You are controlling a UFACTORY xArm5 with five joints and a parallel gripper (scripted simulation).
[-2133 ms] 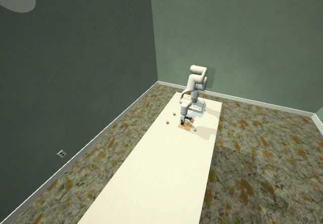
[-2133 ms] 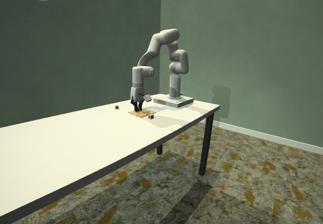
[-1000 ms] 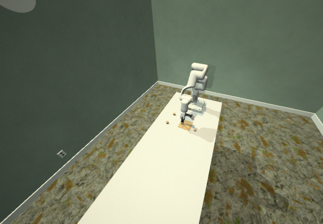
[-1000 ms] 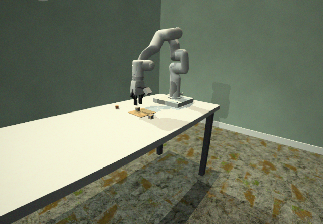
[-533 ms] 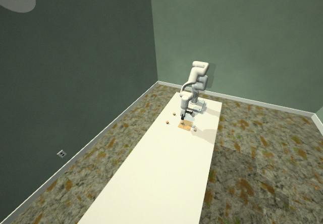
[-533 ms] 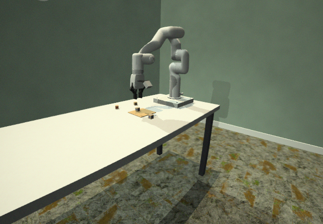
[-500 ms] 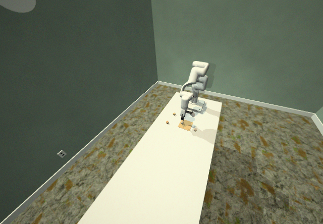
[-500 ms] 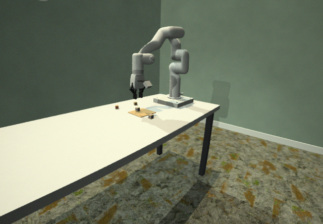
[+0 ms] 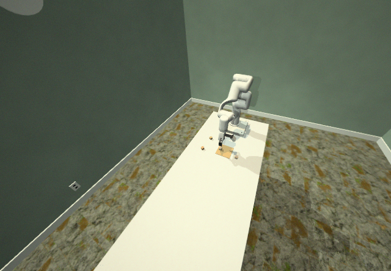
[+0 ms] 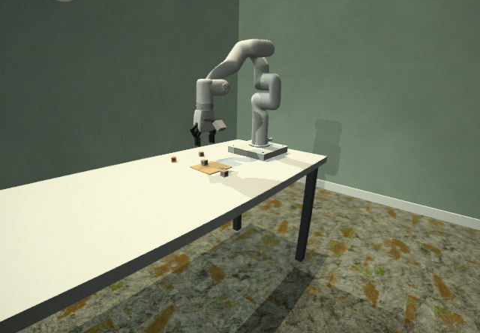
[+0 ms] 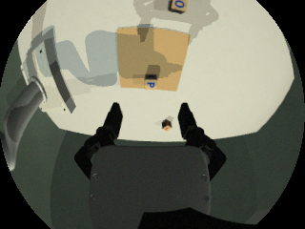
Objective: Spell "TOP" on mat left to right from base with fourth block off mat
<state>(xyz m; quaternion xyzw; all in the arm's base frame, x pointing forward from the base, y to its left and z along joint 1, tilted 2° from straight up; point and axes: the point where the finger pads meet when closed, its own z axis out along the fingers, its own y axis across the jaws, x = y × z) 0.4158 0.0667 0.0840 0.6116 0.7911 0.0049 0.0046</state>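
The tan mat lies on the white table in front of the robot's base. One block with a blue mark lies on the mat near its edge. My gripper is open and empty, and it hangs well above that block. A second block with a blue round letter lies just off the mat. A third block and a fourth block lie on the bare table away from the mat. Their letters are too small to read.
The robot's base plate stands at the table's end close to the mat. The table's long edge runs near the mat on one side. The arm's shadow falls over the mat in the wrist view.
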